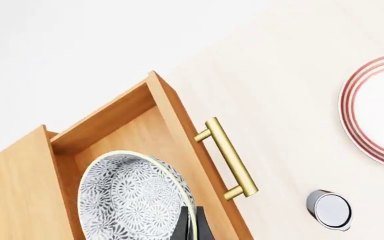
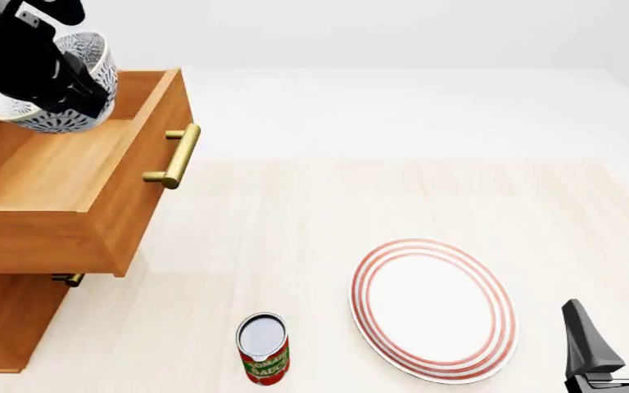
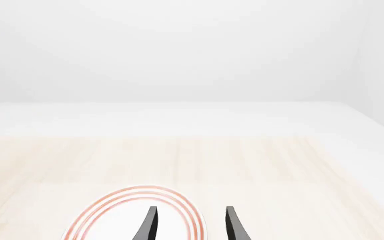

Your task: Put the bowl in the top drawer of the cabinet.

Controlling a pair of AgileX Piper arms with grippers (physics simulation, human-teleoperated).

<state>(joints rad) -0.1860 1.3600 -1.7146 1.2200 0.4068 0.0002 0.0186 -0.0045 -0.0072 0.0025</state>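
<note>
The speckled blue-grey bowl [image 2: 58, 86] hangs tilted above the pulled-out top drawer [image 2: 69, 176] of the wooden cabinet [image 2: 3, 319], held on its rim by my left gripper [image 2: 74, 82]. In the left wrist view the bowl [image 1: 128, 197] fills the space over the drawer's inside [image 1: 135, 132], with a dark finger [image 1: 186, 226] clamped on its rim; the brass handle [image 1: 227, 159] shows beside it. My right gripper [image 2: 612, 327] stands open and empty at the table's near right, its fingers [image 3: 148, 225] pointing over the plate's edge.
A large red-ringed white plate [image 2: 435, 307] lies right of centre, also the plate [image 1: 379, 107] in the left wrist view. A tomato sauce can [image 2: 262, 348] stands near the front edge. The lower drawer's handle [image 2: 69, 279] peeks out under the top drawer.
</note>
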